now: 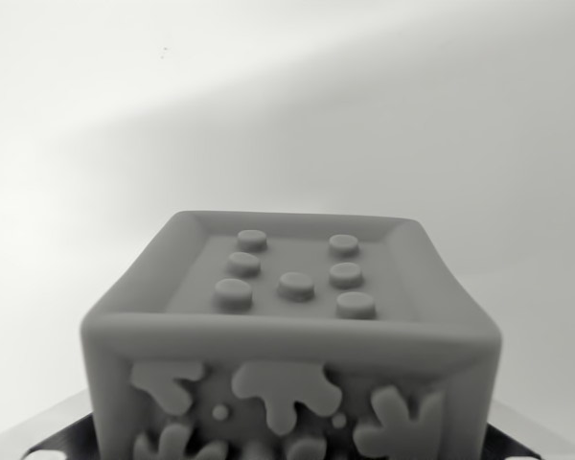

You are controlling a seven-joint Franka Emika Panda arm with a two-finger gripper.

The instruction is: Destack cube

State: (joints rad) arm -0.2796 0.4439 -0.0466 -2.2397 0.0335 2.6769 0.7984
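A grey cube fills the lower middle of the wrist view, very close to the camera. Its top face is recessed and carries several round studs. Its near side shows raised splotch shapes and small dots. Either side of the cube, at the bottom corners, parts of the dark gripper fingers show.
A plain pale surface lies behind and around the cube, with a soft shadow band across it.
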